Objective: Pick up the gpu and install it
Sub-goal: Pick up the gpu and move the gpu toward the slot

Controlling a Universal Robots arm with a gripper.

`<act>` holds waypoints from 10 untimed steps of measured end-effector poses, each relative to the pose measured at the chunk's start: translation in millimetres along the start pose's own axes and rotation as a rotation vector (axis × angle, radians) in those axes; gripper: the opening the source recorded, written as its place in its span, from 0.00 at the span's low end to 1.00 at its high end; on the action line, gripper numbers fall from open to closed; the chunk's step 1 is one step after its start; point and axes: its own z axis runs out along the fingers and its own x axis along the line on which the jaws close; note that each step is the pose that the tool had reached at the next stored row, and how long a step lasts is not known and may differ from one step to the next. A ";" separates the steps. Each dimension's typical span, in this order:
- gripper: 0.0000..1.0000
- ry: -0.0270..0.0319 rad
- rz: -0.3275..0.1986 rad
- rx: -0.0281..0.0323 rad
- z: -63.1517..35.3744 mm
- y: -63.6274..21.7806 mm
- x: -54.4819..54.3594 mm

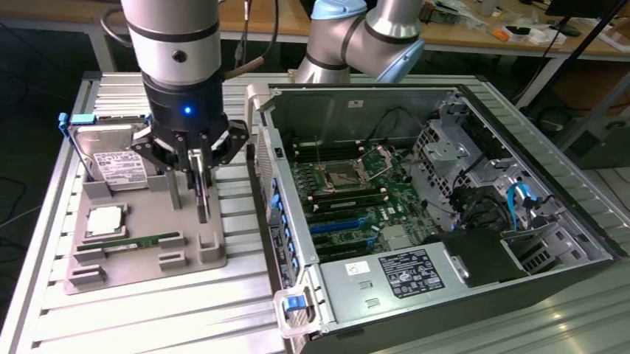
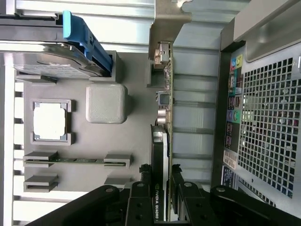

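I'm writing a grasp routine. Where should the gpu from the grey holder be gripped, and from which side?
Come straight down from above and pinch the gpu across its two flat faces at the upper edge, over the black cooler, away from the silver bracket. It stood on edge in the grey holder, thin and flat-sided, leaving that edge free. The gripper holds it so.

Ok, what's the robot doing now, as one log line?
hand: shut on graphics card | card: upright above gray tray | computer: open, card not in yet
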 end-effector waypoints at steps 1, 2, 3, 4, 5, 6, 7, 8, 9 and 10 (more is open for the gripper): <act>0.27 -0.0002 0.000 0.0003 -3.8 0.9 -0.1; 0.27 -0.0005 0.000 0.0003 -8.0 1.8 -0.3; 0.27 -0.0008 0.000 0.0003 -12.7 2.8 -0.5; 0.27 -0.0009 0.000 0.0004 -17.4 3.9 -0.8; 0.27 -0.0010 0.000 0.0005 -23.0 5.3 -1.1; 0.27 -0.0011 0.000 0.0010 -27.3 6.3 -1.3; 0.27 -0.0013 0.000 0.0015 -32.1 7.4 -1.6; 0.27 -0.0014 0.000 0.0025 -36.5 8.4 -1.8; 0.27 -0.0015 0.000 0.0034 -40.9 9.5 -2.1; 0.27 -0.0020 0.000 0.0044 -45.3 10.7 -2.3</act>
